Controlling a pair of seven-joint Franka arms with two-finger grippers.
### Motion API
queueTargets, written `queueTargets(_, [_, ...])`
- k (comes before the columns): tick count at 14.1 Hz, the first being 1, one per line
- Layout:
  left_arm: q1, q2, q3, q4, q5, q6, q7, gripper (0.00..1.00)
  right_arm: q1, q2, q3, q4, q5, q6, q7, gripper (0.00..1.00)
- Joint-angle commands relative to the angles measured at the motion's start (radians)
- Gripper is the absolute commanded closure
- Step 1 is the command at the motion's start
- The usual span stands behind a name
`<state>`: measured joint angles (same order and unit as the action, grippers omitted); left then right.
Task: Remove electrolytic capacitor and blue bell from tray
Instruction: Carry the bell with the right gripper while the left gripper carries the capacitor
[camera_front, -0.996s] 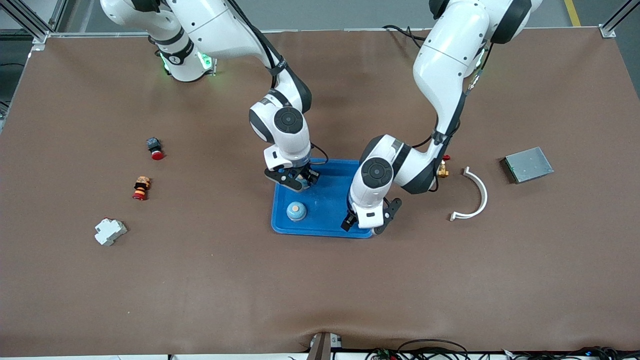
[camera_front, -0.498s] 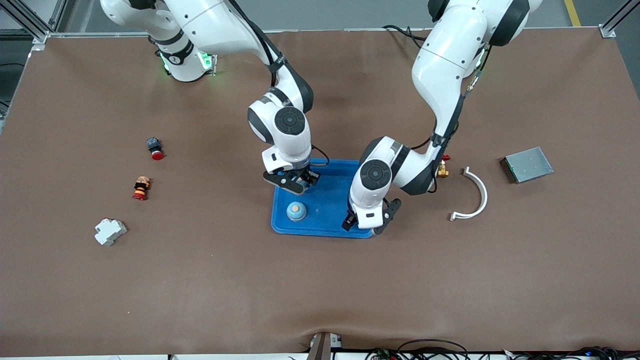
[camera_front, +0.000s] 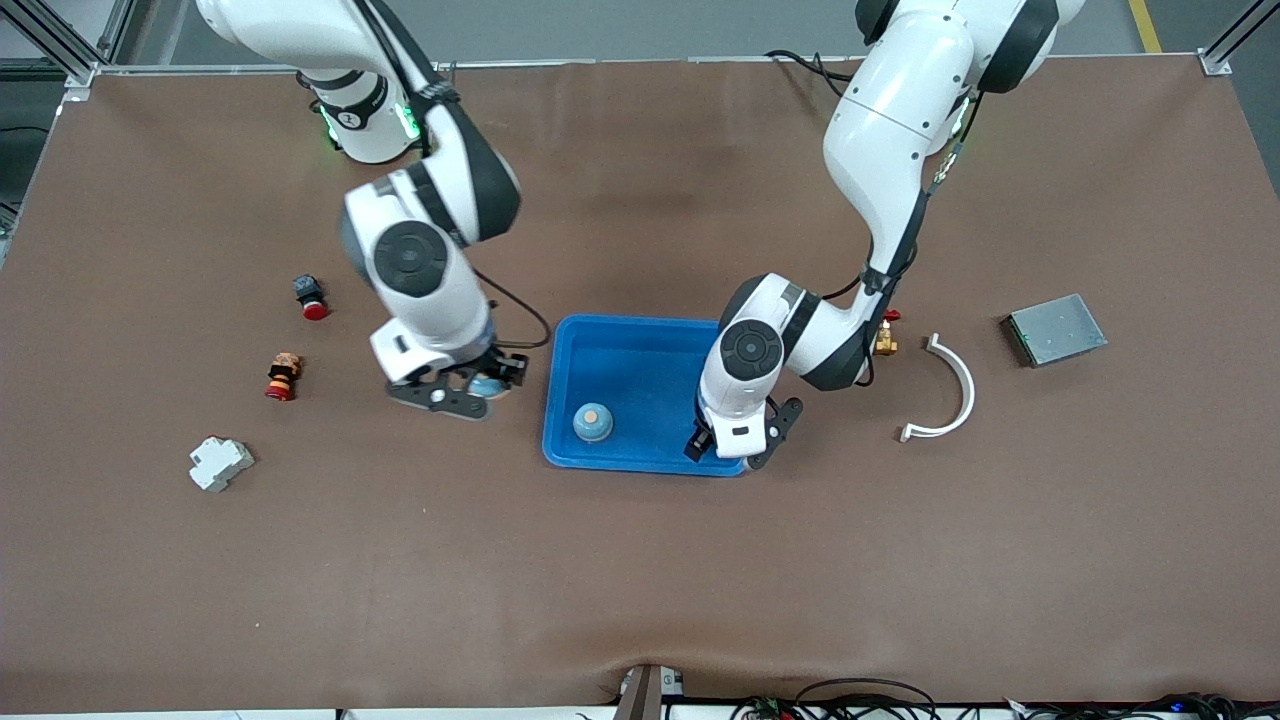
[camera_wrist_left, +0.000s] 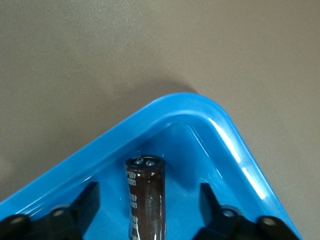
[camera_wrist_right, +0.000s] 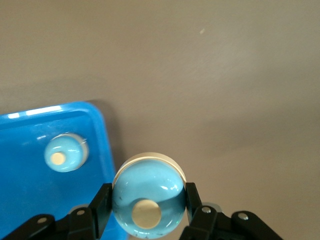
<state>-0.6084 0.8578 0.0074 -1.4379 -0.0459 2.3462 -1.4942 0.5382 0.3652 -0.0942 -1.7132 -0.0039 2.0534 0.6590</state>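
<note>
A wide brown surface with a soft, matte covering fills almost the whole front view. Its covering buckles slightly at the edge nearest the camera. Light falls evenly on it, with only faint shadows. Aluminium frame posts stand at the two corners by the bases, and a strip of grey floor shows above the edge there, crossed by a yellow line at one corner. Dark cables trail along the nearest edge.
</note>
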Motion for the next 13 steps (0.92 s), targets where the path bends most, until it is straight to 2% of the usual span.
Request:
queueTargets(1, [-0.002,0.01,0.006,0.022,0.018,0.007,-0.018,0.55,-0.088,-0.1,0.021,-0.094,-0.002,0.005,-0.141,1.0])
queueTargets(5, [-0.002,0.009,0.008,0.024,0.018,0.019,-0.018,0.88,-0.233,-0.144,0.022,-0.16,0.004,0.019,-0.379,1.0])
queueTargets(7, [-0.002,0.009,0.008,0.024,0.018,0.019,-0.015,0.96,-0.294,-0.143,0.022,-0.183,0.037,0.036,-0.481,1.0])
queueTargets(10, [0.001,-0.011,0.009,0.027,0.02,0.019,-0.009,0.99,-0.374,-0.143,0.021,-0.27,0.079,0.144,-0.64,1.0])
queueTargets(13, [0.005,-0.055,0.026,0.062,0.017,-0.004,-0.005,0.99,-0.418,-0.135,0.019,-0.354,0.079,0.285,-0.723,1.0])
